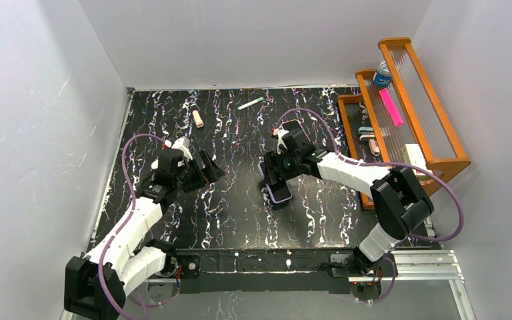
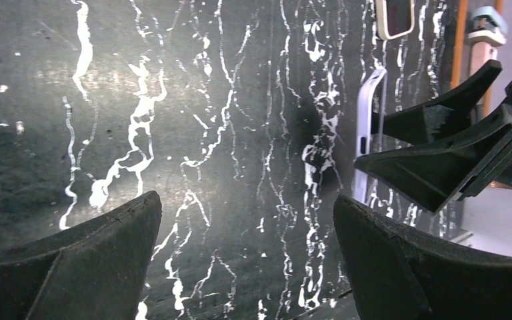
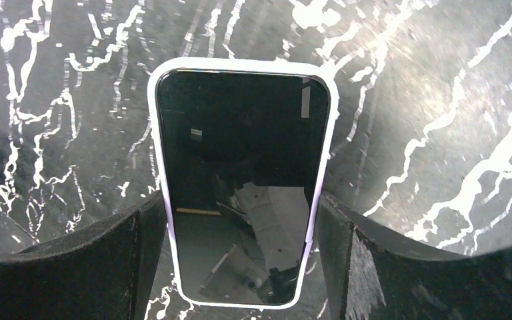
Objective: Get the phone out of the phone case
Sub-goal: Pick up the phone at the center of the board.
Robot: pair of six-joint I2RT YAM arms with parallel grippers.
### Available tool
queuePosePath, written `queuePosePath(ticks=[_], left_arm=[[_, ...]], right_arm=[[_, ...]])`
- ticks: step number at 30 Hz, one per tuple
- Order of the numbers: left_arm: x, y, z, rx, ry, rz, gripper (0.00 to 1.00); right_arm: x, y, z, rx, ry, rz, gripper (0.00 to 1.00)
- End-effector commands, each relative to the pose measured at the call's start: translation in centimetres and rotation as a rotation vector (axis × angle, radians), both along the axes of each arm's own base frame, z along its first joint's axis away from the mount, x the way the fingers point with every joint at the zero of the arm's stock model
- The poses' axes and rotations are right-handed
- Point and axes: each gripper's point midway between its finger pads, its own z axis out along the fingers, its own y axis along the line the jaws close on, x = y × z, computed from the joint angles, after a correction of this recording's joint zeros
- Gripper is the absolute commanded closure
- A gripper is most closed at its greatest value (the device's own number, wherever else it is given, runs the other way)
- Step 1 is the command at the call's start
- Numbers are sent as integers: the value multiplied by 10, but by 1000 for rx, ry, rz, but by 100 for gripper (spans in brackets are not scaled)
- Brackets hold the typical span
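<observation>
Left tool (image 2: 247,200) apart and empty above the bench (image 2: 173,100), with the phone well off to its right. Right tool (image 3: 240,213) is nearer, clamped across both long sides of the lilac phone case (image 3: 152,133), whose long axis runs straight ahead. Phone (image 3: 240,147) is dark-screened and seated in the case, held tilted above the bench.

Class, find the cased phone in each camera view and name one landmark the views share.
Top external: cased phone just right of centre, beneath the right gripper.
Left wrist: cased phone upper right, seen edge-on.
Right wrist: cased phone central, screen facing the camera.
Shared landmark: the right gripper, fingers on both its sides.
</observation>
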Motion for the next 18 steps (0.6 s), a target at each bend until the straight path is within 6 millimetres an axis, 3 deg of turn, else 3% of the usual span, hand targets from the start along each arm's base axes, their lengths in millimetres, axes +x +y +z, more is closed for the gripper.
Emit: queuePosePath(ticks=[1, 8, 18], left_arm=[[6, -24, 20, -127, -9, -39, 2], [17, -44, 29, -210, 1, -59, 3], [29, -80, 36, -298, 26, -130, 11]], right_arm=[[10, 35, 47, 146, -191, 132, 99], [-1, 62, 73, 250, -285, 261, 99], [-9, 79, 92, 294, -311, 349, 99]])
